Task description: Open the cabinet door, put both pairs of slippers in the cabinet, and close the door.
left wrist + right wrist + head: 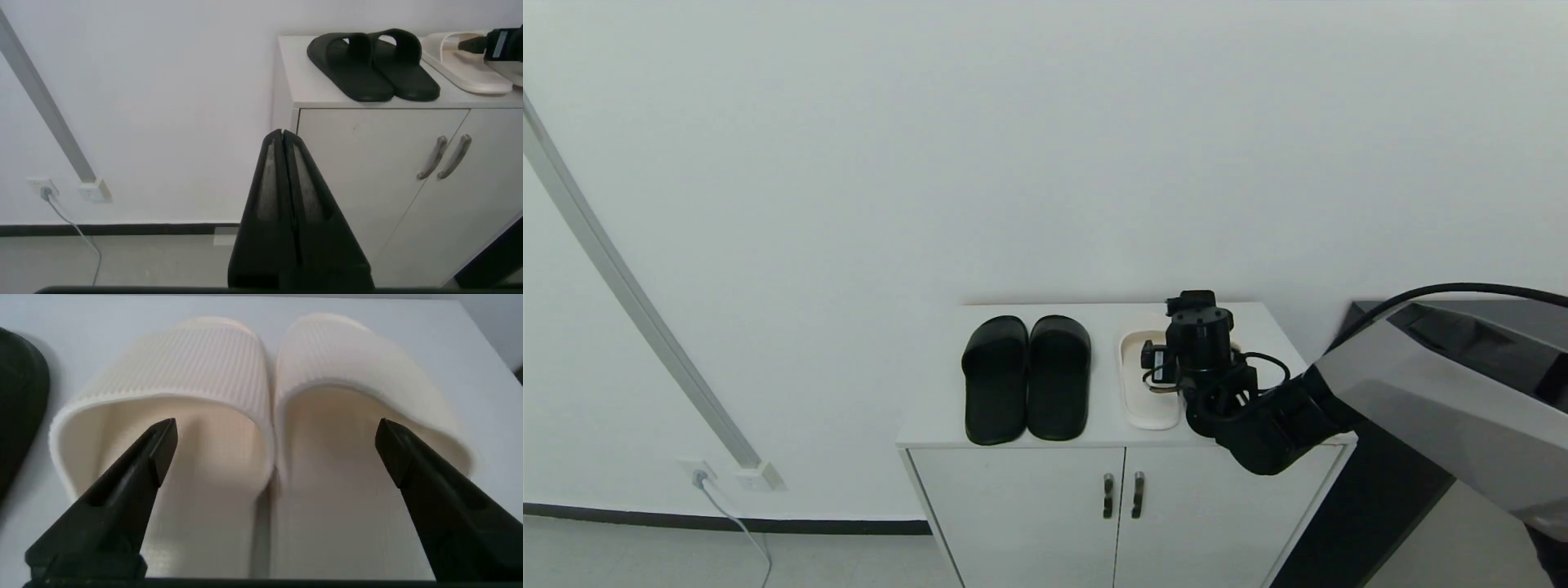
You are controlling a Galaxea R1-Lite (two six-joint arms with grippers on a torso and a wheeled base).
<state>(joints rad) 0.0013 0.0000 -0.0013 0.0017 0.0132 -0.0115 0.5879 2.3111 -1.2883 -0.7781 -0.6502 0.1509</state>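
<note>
White cabinet top [1107,376]: cream slippers [204,392] at its right end, black slippers [1027,380] beside them. My right pincer [276,431] gapes astride the cream pair. My left pincer [283,139] is clenched and empty. Cabinet doors [1029,523] are shut. An uneven pinch could drop one slipper.

Head view above cabinet [1013,523], left wrist low alongside, right close over cream slippers [204,392]

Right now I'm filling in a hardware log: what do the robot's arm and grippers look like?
The right arm has a silver-grey angular shell, then a black wrist with looped black cables. The right gripper and left gripper have matte black, tapering fingers.
</note>
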